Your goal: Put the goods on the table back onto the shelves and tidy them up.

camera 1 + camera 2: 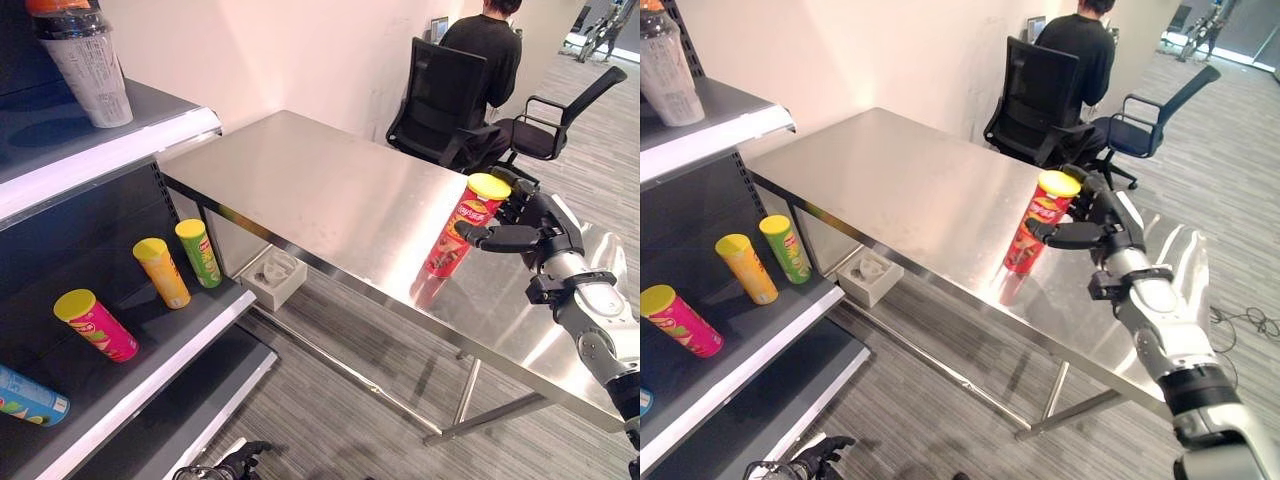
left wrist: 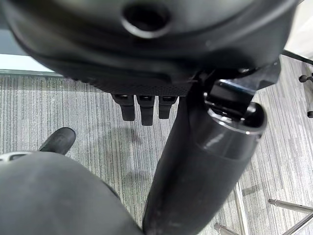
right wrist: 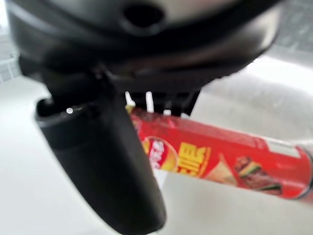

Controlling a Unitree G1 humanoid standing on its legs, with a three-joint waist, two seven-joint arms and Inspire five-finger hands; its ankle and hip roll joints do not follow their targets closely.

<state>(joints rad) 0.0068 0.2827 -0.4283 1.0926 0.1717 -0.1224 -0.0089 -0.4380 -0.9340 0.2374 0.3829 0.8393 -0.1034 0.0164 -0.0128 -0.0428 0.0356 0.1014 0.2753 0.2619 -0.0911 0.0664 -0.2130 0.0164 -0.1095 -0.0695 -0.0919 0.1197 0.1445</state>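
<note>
1. We note one red can with a yellow lid, upright, its base on the steel worktop near the front edge.
2. The right robot hand is at the can's upper part: thumb across the near side, fingers behind it just under the lid. We read it as still open around the can; the right wrist view shows the can lying between thumb and fingers.
3. The left robot hand hangs low over the floor, fingers relaxed, holding nothing.
4. No other goods stand on the worktop, so nothing lies between the can and the shelf to the robot's left.
5. Shelf count, middle board: four cans, namely green, orange-yellow, pink and blue. Top board: one bottle.
6. A white box sits on the floor under the worktop.
7. Behind the worktop, a person sits on a black chair; a second chair is beside it.
</note>
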